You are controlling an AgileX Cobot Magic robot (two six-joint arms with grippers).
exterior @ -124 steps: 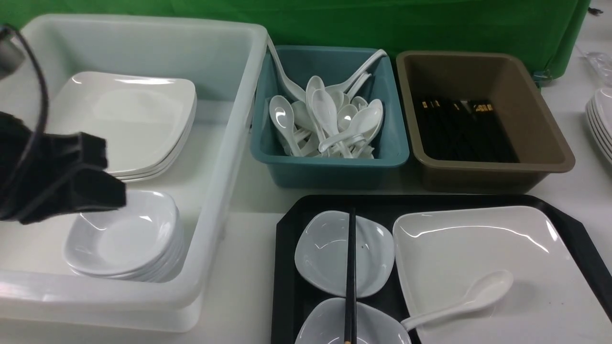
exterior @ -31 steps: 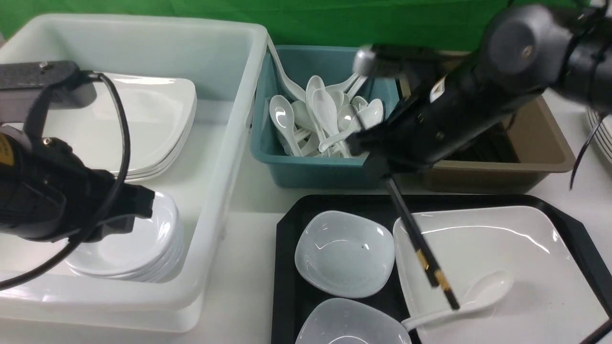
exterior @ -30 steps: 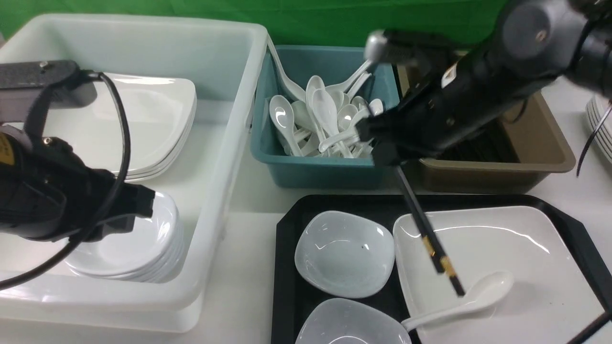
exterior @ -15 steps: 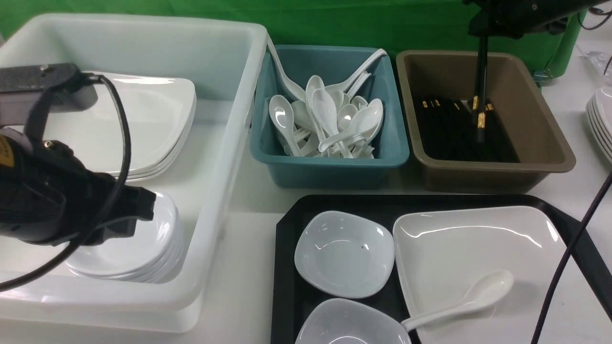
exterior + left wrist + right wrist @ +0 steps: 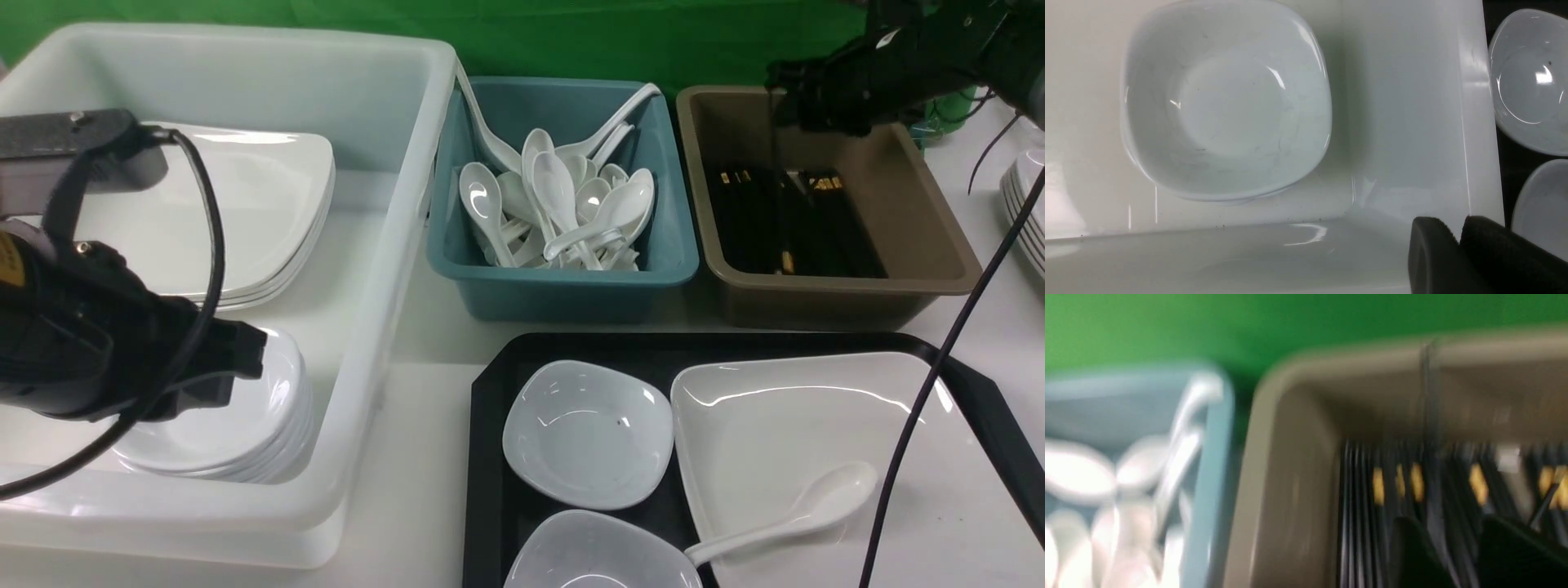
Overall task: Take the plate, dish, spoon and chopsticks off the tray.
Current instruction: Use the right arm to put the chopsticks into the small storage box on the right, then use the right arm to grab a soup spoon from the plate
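**Desk:** How do the jaws stand?

**Operator:** My right gripper is at the upper right of the front view, over the brown bin. Its fingers are spread with a clear gap between them. The chopsticks show as a blurred dark streak, near upright inside that bin, with the gold marks low. I cannot tell whether either finger touches them. My left gripper has its pads pressed almost together. It hangs over the near right corner of the white tub, at the left of the frame.

**Desk:** What is in the containers?

**Operator:** The brown bin's floor is lined with loose black chopsticks. Just to its left, the teal bin holds a heap of white spoons. The tub holds a stack of square plates at the back and a stack of small dishes in front, under my left arm.

**Desk:** And the tray?

**Operator:** The tray is at the lower right. The upper dish and the lower dish sit along its left side. The plate fills the right side. The spoon lies on the plate, its handle pointing toward the lower dish.
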